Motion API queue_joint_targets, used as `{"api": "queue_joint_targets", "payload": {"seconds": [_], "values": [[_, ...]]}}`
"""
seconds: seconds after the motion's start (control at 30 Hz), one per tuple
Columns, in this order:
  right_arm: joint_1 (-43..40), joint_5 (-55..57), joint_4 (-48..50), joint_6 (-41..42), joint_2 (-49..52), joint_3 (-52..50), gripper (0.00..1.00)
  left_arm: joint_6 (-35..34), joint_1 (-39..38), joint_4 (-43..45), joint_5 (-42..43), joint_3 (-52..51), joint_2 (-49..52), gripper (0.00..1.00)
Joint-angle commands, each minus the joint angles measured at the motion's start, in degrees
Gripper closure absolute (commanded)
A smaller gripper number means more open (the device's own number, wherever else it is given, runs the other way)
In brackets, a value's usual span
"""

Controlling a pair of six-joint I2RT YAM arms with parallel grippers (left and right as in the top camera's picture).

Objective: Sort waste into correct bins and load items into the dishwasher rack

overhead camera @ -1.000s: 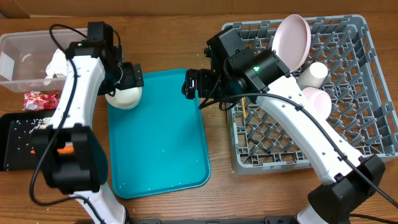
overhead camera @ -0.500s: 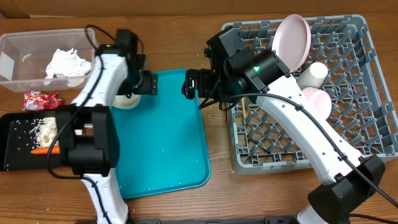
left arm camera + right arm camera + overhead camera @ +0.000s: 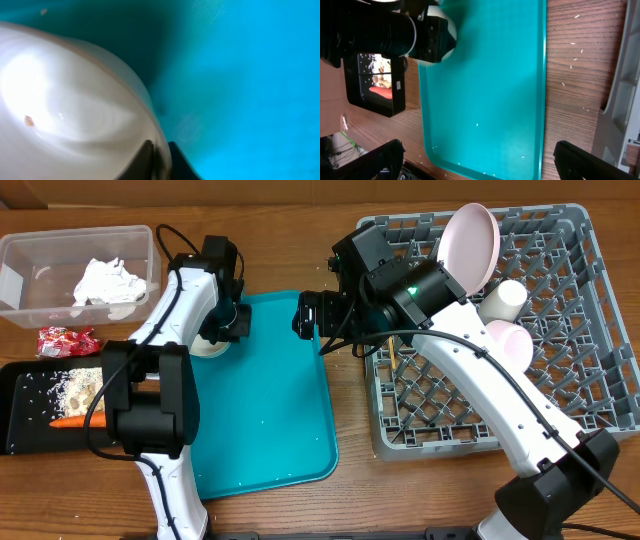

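Left tool [image 3: 161,159] clamps bowl [image 3: 75,100] rim; bowl upright

white bowl [image 3: 75,100] gripped by left claw [image 3: 159,150], pink plate [image 3: 470,242] upright in grey rack [image 3: 600,330], carrot [image 3: 72,421] in black tray [image 3: 18,395]

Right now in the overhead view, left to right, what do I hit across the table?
black tray → white bowl → right gripper → pink plate → white cup. Teal tray left out: it overlaps bowl and gripper.
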Motion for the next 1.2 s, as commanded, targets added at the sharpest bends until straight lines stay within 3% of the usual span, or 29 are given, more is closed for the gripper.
{"api": "queue_joint_targets", "payload": {"seconds": [0.0,0.5,0.57,0.6,0.77,0.87,1.17], "values": [[-0.1,0.0,0.3,0.3,-0.2,0.1,0.0,-3.2,-0.1,-1.7,0.1,-0.3,0.5,0.96],[-0.1,0.0,0.3,0.3,-0.2,0.1,0.0,-8.3,-7.9,-14.8,13.8,-0.1,0.0,0.93],[-0.1,0.0,0.3,0.3,-0.2,0.1,0.0,-8.7,-9.3,-15.7,15.3,-0.1,0.0,0.48],[-0.1,0.0,0.3,0.3,-0.2,0.1,0.0,-8.7,-9.8,-15.9,15.7,-0.1,0.0,0.36],[-0.1,0.0,0.3,0.3,-0.2,0.1,0.0,-8.6,-10.8,-16.5,19.1,0.2,0.0,0.28],[-0.1,0.0,0.3,0.3,-0.2,0.1,0.0,-9.3,-9.7,-17.7,17.9,2.5,0.0,0.01],[-0.1,0.0,0.3,0.3,-0.2,0.1,0.0,-11.0,0.0,-29.3,16.3,21.1,0.0,0.0]]}}
